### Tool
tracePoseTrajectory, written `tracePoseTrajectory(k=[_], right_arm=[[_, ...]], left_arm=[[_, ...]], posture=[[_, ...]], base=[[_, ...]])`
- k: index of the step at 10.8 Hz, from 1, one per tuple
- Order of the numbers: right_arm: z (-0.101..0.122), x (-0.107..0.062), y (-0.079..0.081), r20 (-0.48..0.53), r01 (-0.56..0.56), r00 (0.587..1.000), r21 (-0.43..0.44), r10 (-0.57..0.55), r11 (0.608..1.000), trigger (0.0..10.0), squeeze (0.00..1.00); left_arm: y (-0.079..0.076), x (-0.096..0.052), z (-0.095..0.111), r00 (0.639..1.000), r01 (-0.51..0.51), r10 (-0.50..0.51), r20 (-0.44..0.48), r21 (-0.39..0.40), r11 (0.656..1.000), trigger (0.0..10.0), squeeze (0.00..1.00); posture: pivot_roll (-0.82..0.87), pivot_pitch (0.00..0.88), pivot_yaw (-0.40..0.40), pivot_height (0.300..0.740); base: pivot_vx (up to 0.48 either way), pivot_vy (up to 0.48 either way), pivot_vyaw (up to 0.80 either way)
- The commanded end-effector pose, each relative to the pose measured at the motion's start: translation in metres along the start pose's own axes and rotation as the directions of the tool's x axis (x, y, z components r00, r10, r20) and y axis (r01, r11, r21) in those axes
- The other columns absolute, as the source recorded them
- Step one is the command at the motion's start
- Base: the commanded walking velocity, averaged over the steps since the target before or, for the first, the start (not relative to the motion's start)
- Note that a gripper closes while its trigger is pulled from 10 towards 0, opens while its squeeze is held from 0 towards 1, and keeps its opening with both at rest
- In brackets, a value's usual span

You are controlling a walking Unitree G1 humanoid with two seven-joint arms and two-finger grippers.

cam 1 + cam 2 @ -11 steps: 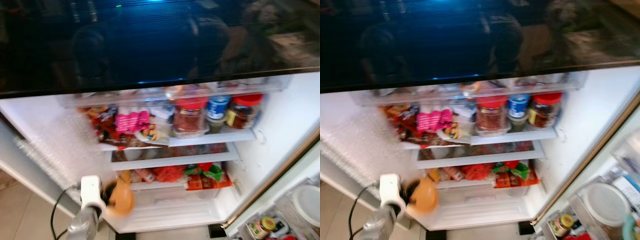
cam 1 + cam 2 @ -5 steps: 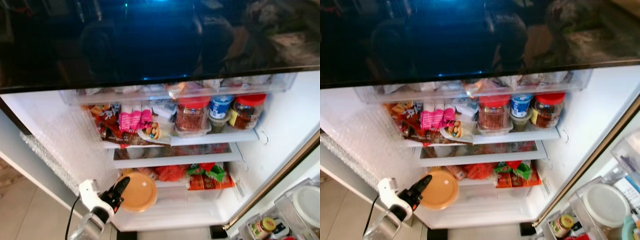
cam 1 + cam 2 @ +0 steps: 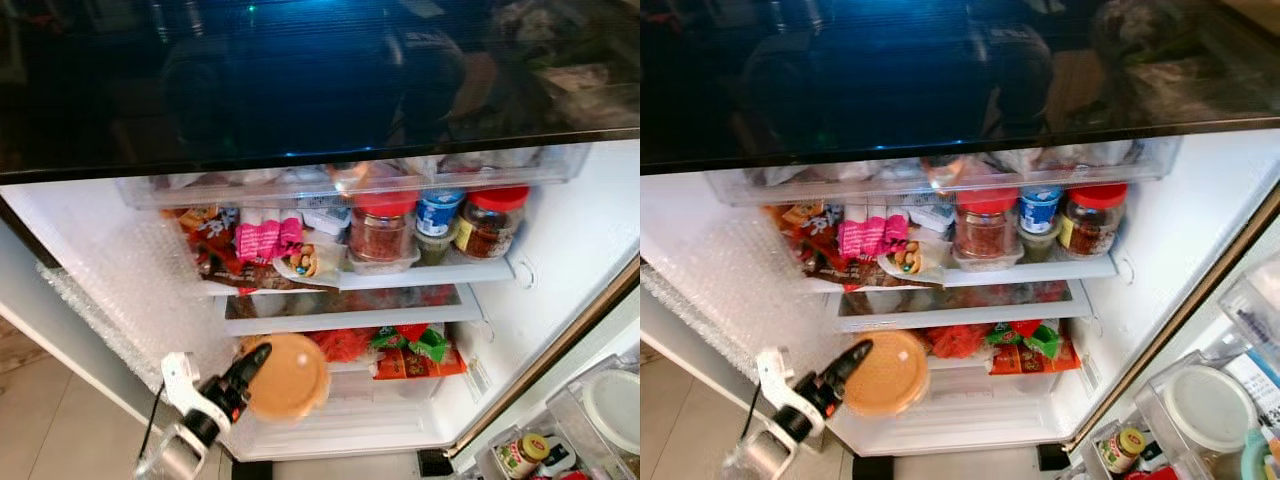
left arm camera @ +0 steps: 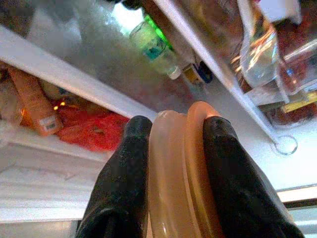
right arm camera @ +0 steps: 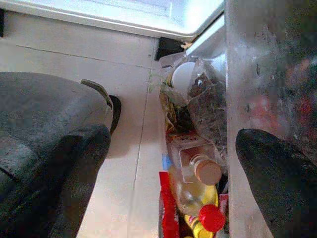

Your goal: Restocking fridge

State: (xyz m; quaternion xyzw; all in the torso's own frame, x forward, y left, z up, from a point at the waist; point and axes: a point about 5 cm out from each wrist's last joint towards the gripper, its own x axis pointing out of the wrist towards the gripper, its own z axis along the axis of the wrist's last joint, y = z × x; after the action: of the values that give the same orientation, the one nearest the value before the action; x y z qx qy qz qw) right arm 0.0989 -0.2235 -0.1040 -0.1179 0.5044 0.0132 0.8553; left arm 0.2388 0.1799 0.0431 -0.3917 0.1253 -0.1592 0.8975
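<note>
Left gripper [image 4: 173,144] is clamped on the rim of a round tan plastic lidded container [image 3: 288,375], held edge-on. Container sits in front of the open fridge's lowest shelf [image 3: 400,385], which lies directly ahead of the fingers; right gripper [image 5: 173,163] hangs open, idle.

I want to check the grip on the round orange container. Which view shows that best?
The left wrist view: the left gripper has a black finger on each side of the orange container, seen edge-on. The two eye views show its round lid in front of the lower fridge shelf, but the finger contact is small there.
</note>
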Motion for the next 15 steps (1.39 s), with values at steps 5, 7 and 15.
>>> tracePoseTrajectory(k=[5,7,15], right_arm=[[-0.017,-0.005,-0.003,-0.058,-0.006,0.998,-0.155,-0.003,0.988,10.0,0.0],[-0.016,-0.005,-0.003,-0.054,-0.015,0.999,-0.156,0.006,0.988,10.0,0.0],[-0.013,-0.003,-0.004,-0.085,-0.019,0.996,-0.215,0.001,0.976,10.0,0.0]], left_arm=[[-0.002,-0.008,0.015,1.0,-0.007,0.007,0.006,-0.008,1.0,10.0,0.0],[-0.003,-0.007,0.016,1.0,-0.003,0.003,0.015,-0.007,1.0,10.0,0.0],[-0.007,0.005,0.016,1.0,0.019,-0.019,0.018,-0.003,1.0,10.0,0.0]], posture=[[-0.06,0.058,0.02,0.74],[-0.06,0.042,0.019,0.74],[-0.05,0.024,0.015,0.705]], base=[[0.0,0.0,0.0],[0.0,0.0,0.0],[0.0,0.0,0.0]])
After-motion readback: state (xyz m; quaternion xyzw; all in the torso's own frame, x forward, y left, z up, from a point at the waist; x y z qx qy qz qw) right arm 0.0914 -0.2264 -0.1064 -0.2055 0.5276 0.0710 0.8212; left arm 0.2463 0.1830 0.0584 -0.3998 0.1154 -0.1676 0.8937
